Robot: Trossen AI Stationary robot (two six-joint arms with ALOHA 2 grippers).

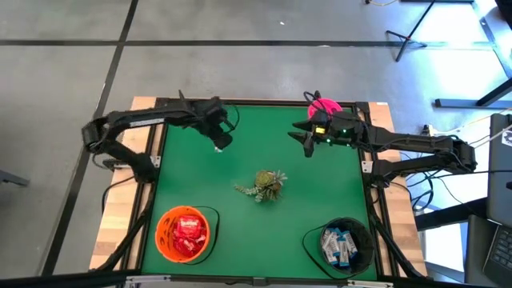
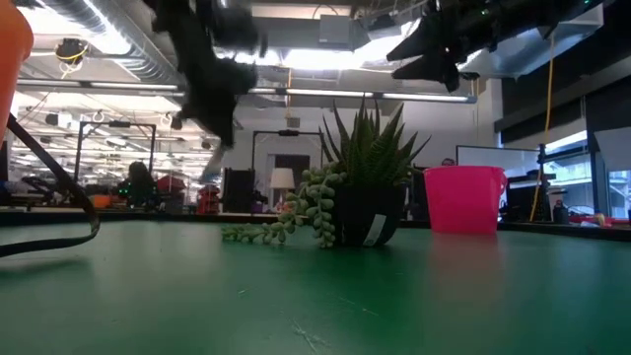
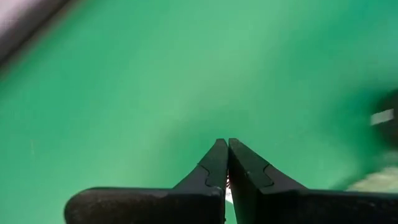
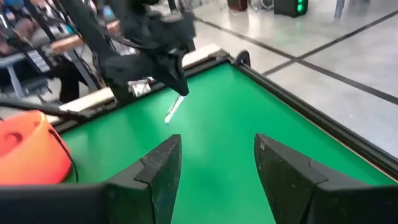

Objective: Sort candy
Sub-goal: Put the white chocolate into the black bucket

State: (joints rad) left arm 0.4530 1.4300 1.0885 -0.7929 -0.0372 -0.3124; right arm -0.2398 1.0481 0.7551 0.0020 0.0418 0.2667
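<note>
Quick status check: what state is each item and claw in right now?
Left claw: shut on a small white wrapped candy, raised above the green table.
Right claw: open, empty, raised.
Round orange bowl: holds red packets.
Round black bowl: holds white-and-blue packets.
Pink bucket: upright, contents hidden.
Potted succulent: upright.

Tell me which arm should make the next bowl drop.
Right, most likely, after the left hands it the candy. The left gripper is shut on a pale wrapped candy hanging from its tips above the green table. The right gripper is open and empty near the pink cup.
</note>
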